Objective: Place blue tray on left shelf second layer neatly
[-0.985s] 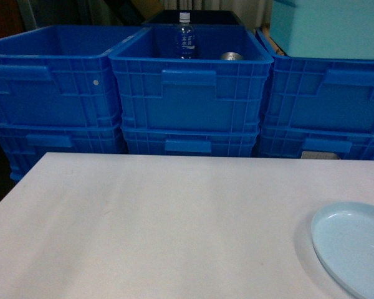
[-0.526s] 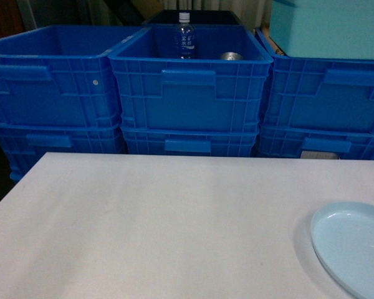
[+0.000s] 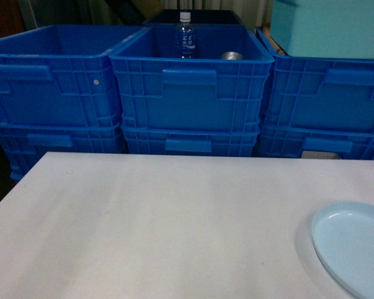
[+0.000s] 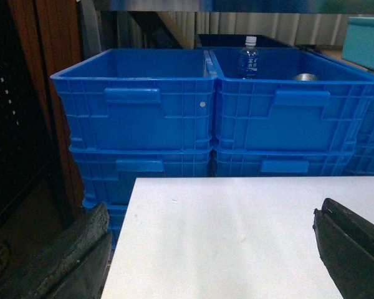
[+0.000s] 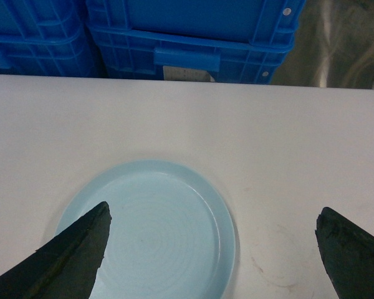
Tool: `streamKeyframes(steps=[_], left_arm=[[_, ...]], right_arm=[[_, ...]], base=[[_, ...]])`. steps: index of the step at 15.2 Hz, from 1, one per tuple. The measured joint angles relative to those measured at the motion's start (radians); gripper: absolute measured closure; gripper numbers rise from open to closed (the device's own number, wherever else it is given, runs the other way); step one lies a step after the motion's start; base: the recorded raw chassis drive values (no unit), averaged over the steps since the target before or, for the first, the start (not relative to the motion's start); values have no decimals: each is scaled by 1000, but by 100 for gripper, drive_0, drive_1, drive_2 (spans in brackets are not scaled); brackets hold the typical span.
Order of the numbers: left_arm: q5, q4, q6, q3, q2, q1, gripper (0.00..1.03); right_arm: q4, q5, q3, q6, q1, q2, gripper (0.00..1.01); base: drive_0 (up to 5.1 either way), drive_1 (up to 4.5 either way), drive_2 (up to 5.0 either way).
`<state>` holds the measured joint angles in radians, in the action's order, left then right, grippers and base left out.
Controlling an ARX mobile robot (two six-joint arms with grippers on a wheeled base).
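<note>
The blue tray [image 3: 354,248] is a pale sky-blue round dish lying flat on the white table [image 3: 162,230] at its front right corner, cut off by the head view's edge. In the right wrist view the blue tray [image 5: 156,230] lies just below my right gripper [image 5: 213,215], which is open; its left finger [image 5: 75,249] hangs over the dish's left part and the right finger is over bare table. My left gripper [image 4: 212,215] is open above the table's left edge with nothing between its fingers. No shelf is in view.
Stacked dark-blue ribbed crates [image 3: 190,93] form a wall behind the table. The middle one holds a water bottle [image 3: 185,36] and a metal can [image 3: 232,56]. A teal box [image 3: 327,28] sits on the right crates. A dark wooden panel [image 4: 25,112] stands left of the table.
</note>
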<state>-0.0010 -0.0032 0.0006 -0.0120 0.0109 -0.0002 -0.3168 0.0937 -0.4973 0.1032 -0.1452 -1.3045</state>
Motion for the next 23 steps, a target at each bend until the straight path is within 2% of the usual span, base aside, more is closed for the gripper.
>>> streamKeyframes(steps=[2, 4, 8, 10, 12, 14, 16, 21, 22, 23], left_arm=[[0, 0, 0, 0, 0, 0, 5], [0, 0, 0, 0, 0, 0, 5], [0, 0, 0, 0, 0, 0, 5], [0, 0, 0, 0, 0, 0, 5], [0, 0, 0, 0, 0, 0, 5], [0, 0, 0, 0, 0, 0, 5], [0, 0, 0, 0, 0, 0, 5], [0, 0, 0, 0, 0, 0, 5], [0, 0, 0, 0, 0, 0, 5], [0, 0, 0, 0, 0, 0, 5]], right_arm=[[16, -11, -31, 24, 13, -29, 3], [-6, -51, -34, 31, 29, -109, 3], [-73, -88, -24, 49, 26, -256, 3], [-81, -78, -33, 48, 7, -321, 3], [-134, -78, -39, 49, -43, -406, 3], [-148, -54, -48, 52, -76, -462, 3], [-174, -41, -64, 52, -92, -523, 3], [-172, -52, -108, 51, -89, -608, 3], [-143, -42, -121, 32, -84, -625, 3], [-124, -25, -127, -5, -83, -643, 3]], base=[[0, 0, 0], [0, 0, 0], [0, 0, 0], [0, 0, 0], [0, 0, 0], [0, 0, 0], [0, 0, 0], [0, 0, 0], [0, 0, 0], [0, 0, 0]])
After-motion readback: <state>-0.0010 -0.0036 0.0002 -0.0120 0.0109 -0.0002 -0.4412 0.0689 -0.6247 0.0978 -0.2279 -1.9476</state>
